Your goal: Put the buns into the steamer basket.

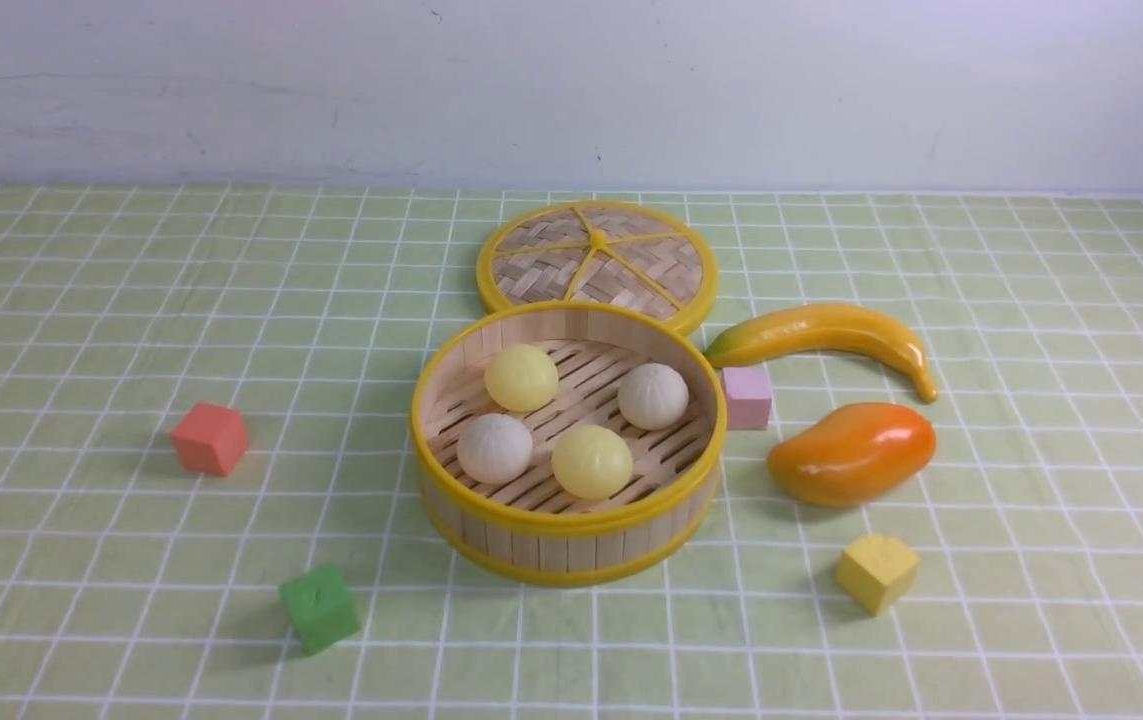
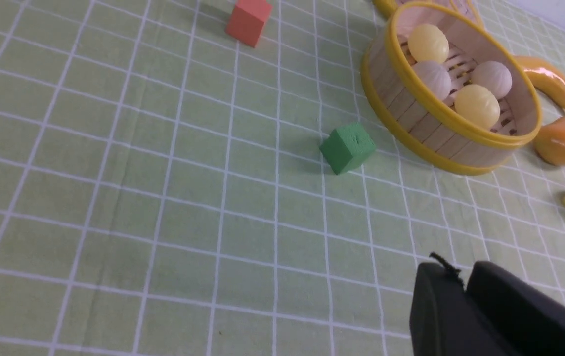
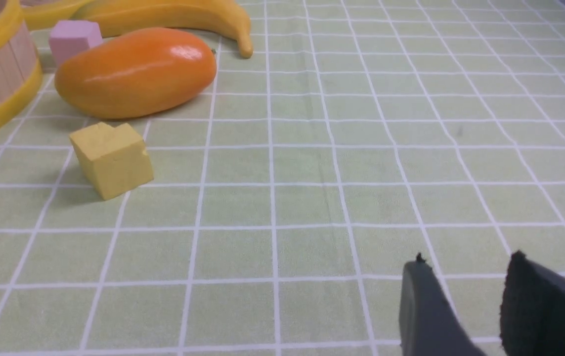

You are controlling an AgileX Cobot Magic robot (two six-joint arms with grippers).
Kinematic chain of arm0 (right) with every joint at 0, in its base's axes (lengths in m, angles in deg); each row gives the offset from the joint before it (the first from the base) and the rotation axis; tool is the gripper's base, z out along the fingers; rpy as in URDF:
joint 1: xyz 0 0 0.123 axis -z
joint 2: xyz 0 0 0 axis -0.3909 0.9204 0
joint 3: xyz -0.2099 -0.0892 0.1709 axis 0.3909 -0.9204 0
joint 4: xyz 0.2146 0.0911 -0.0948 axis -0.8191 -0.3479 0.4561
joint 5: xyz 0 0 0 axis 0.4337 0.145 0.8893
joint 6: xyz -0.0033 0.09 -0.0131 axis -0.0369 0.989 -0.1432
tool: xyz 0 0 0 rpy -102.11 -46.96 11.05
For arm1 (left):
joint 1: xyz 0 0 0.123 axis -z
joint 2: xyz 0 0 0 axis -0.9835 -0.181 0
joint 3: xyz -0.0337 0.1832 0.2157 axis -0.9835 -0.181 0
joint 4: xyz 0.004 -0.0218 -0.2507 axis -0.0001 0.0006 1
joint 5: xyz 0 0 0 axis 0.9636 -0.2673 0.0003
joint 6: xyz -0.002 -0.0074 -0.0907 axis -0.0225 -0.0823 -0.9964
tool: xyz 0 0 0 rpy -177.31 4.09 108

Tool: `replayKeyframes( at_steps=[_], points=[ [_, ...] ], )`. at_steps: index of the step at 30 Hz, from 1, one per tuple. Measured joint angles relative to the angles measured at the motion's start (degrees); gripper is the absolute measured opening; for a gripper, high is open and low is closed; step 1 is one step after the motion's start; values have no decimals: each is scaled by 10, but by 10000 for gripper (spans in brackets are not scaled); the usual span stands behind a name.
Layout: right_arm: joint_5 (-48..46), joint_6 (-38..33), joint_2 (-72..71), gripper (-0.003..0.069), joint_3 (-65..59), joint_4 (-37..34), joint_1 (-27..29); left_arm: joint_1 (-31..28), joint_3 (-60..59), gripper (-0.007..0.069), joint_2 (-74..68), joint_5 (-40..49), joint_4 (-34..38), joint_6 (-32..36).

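Inside the steamer basket (image 1: 568,535), on its slatted floor, lie all four buns. One pale yellow bun (image 1: 521,378) sits at the far left, one off-white pleated bun (image 1: 653,396) at the far right, a second off-white bun (image 1: 494,449) at the near left, and a second yellow bun (image 1: 591,462) at the near middle. They lie close together; whether any touch cannot be told. The basket stands upright at the middle of the green checked cloth (image 1: 81,560).

Just behind the basket lies the flat woven lid (image 1: 596,262), its near edge hidden by the basket's far rim. A pink cube (image 1: 747,397) sits just beside the basket's right wall. A banana (image 1: 826,335) lies beyond that cube, and an orange mango (image 1: 852,453) lies right of the basket, apart from it. A yellow cube (image 1: 876,571) rests nearer the camera, below the mango. A red cube (image 1: 210,438) stands well left of the basket; a green cube (image 1: 320,607) stands at the near left.

Neither arm appears in the front view. The left gripper (image 2: 465,287) hangs above bare cloth, well away from the basket, its jaws nearly together and holding nothing. The right gripper (image 3: 465,269) hangs above bare cloth, apart from the yellow cube, with a clear gap between its jaws and nothing in them.
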Motion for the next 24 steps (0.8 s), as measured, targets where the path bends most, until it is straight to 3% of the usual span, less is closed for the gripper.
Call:
replayKeyframes(
  at_steps=[3, 8, 12, 16, 18, 20, 24],
  points=[
    [0, 0, 0, 239, 0, 0, 0, 0, -1, 81, 0, -29, -19, 0],
    [0, 0, 0, 239, 0, 0, 0, -2, -16, 84, 0, -149, -41, 0],
    [0, 0, 0, 239, 0, 0, 0, -44, -75, 89, 0, -317, -33, 40],
    [0, 0, 0, 239, 0, 0, 0, -96, -132, 92, -5, -422, 16, 109],
    [0, 0, 0, 239, 0, 0, 0, -147, -190, 94, -27, -502, 89, 174],
    [0, 0, 0, 239, 0, 0, 0, -173, -226, 99, -27, -532, 131, 198],
    [0, 0, 0, 239, 0, 0, 0, -190, -297, 103, -7, -556, 146, 213]
  ],
)
